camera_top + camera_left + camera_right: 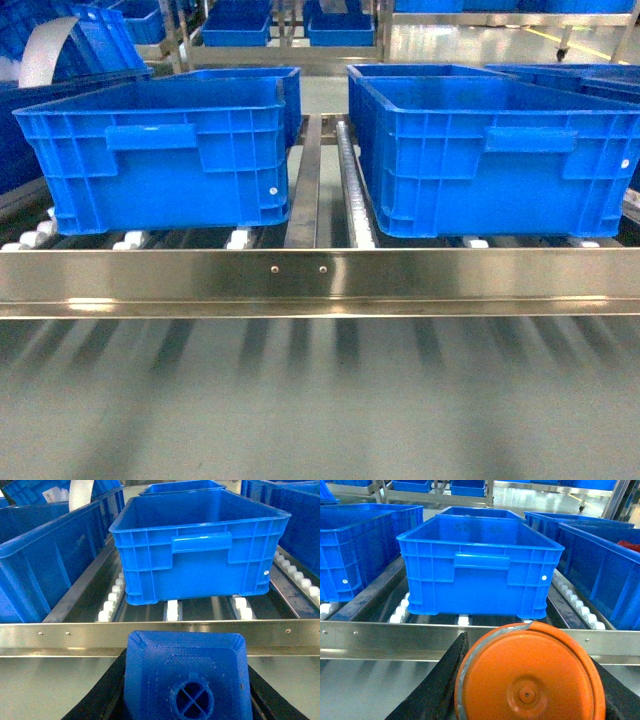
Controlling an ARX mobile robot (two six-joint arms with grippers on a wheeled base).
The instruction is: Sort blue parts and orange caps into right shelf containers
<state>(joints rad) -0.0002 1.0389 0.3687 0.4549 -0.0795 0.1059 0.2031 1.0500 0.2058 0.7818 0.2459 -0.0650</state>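
Wrist views — left fingers (100, 695) clamp blue part (187, 675), right fingers (435, 690) clamp orange cap (530, 675).

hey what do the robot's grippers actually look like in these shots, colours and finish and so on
Only slivers show, and only in the wrist views. The left gripper shows black fingers with a matte, slightly rough face, flaring outward toward the bottom corners. The right gripper looks alike: dark, coarse-textured black fingers with straight edges. No cables, markings or arm links are visible, and the head view shows neither arm.
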